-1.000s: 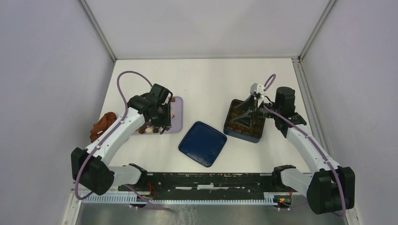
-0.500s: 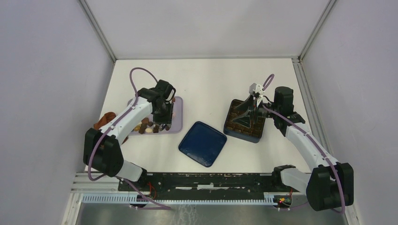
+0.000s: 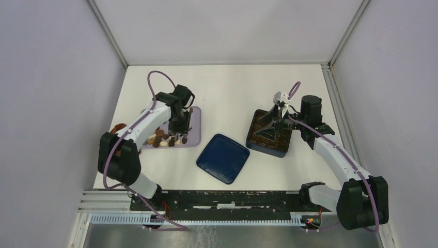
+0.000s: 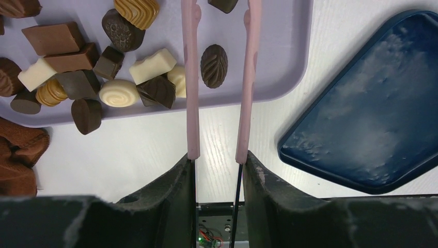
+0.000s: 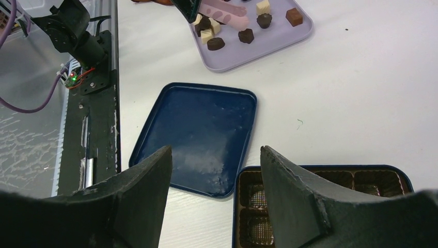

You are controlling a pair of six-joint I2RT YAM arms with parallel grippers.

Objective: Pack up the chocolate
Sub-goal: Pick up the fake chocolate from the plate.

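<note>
Tongs [image 4: 192, 77], one pair, flank one dark oval chocolate [image 4: 214, 65].

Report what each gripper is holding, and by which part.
The left gripper holds the pink tongs, both arms pinched at their near ends between its fingers. The right gripper holds nothing; its jaws stand open above the box.

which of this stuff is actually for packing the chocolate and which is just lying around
For the job: chocolates, pink tongs, lilac tray under them, compartmented box, blue lid (likely the box's).

Just lying about: reddish-brown cloth beside the tray.
</note>
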